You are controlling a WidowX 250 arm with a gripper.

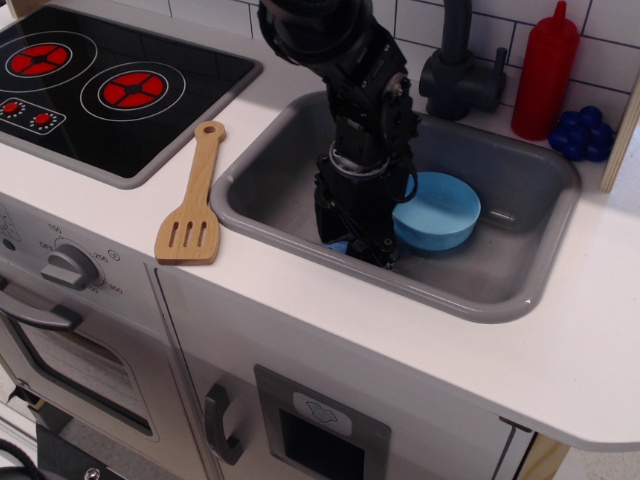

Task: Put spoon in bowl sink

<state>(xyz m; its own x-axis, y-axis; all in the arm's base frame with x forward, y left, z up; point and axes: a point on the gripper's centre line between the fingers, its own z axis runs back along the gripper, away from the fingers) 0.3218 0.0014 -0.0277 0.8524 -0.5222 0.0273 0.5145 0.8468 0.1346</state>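
My black gripper (357,243) reaches straight down to the floor of the grey sink (270,190), at its front edge. It stands over the spoon, of which only a sliver of light-blue handle (338,246) shows between the fingers. The grey scoop head is hidden under the gripper. The dark fingers blend with the arm, so I cannot tell how far the jaws stand apart. The light-blue bowl (440,210) sits upright on the sink floor, touching or almost touching the gripper's side.
A wooden slotted spatula (194,198) lies on the white counter left of the sink. A black stovetop (110,80) is at the far left. A dark faucet (460,70), a red bottle (545,70) and blue grapes (580,132) stand behind the sink.
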